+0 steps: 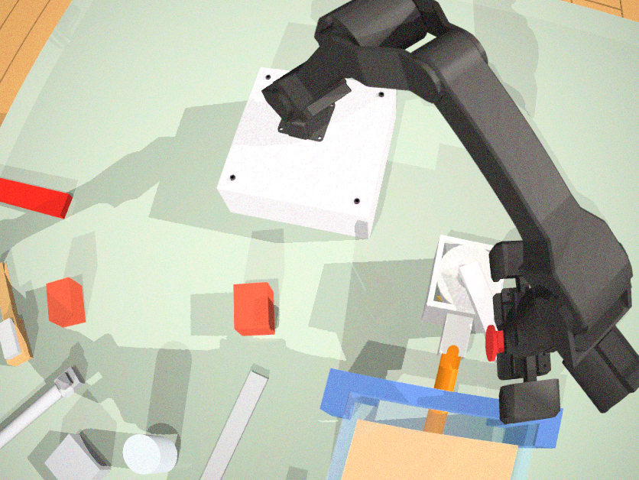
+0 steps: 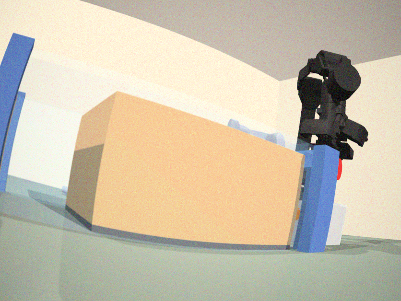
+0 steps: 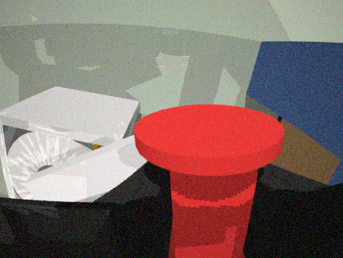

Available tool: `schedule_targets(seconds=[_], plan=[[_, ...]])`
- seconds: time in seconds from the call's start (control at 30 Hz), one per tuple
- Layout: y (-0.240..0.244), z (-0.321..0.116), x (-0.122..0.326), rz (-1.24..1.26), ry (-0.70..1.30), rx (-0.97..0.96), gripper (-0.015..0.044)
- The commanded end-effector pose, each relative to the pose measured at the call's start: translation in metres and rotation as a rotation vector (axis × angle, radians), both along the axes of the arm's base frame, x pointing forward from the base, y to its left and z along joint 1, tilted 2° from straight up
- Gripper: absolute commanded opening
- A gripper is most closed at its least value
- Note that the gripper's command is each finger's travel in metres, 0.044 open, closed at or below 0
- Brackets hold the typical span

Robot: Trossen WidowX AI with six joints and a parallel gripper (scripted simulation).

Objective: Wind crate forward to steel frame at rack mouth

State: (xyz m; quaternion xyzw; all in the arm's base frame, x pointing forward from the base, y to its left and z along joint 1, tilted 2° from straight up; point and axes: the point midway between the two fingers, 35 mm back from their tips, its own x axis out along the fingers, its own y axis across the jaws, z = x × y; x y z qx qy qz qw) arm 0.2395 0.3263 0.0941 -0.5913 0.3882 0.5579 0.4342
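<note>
Blocks, orange-red, at left and centre of the top frame, well apart. Red bar at left edge; grey strip lying lower centre; white cylinder and grey block lower left, near a pale rod with socket end. Blue steel frame crossing lower right of the top frame, between crate and winch housing; directly in the way of forward travel.

Crate: lower right from the top, centre of the exterior frame. Plain tan box, dark strip along bottom edge, sitting flat. Front edge apart from the frame's crossbar in top view. Orange strap running toward winch.

Gripper: clenched on red knob of white winch handle, fitted over the winch.

Count: one crate, one winch, one handle, two orange-red blocks, one red bar, one white cylinder.
</note>
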Motion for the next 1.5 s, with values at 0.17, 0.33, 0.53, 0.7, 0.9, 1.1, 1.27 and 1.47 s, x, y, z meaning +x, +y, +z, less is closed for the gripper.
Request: schedule_targets(seconds=[0.17, 0.33, 0.53, 0.7, 0.9, 1.1, 1.27, 1.47], plan=[[0.02, 0.0, -0.023, 0.031, 0.025, 0.027, 0.0], [0.023, 0.0, -0.028, 0.031, 0.025, 0.027, 0.0], [0.026, 0.0, -0.034, 0.031, 0.026, 0.027, 0.0], [0.028, 0.0, -0.039, 0.031, 0.026, 0.027, 0.0], [0.031, 0.0, -0.045, 0.031, 0.027, 0.028, 0.0], [0.033, -0.001, -0.052, 0.031, 0.028, 0.028, 0.0], [0.034, -0.001, -0.057, 0.031, 0.028, 0.028, 0.0], [0.036, -0.001, -0.064, 0.031, 0.029, 0.028, 0.0]])
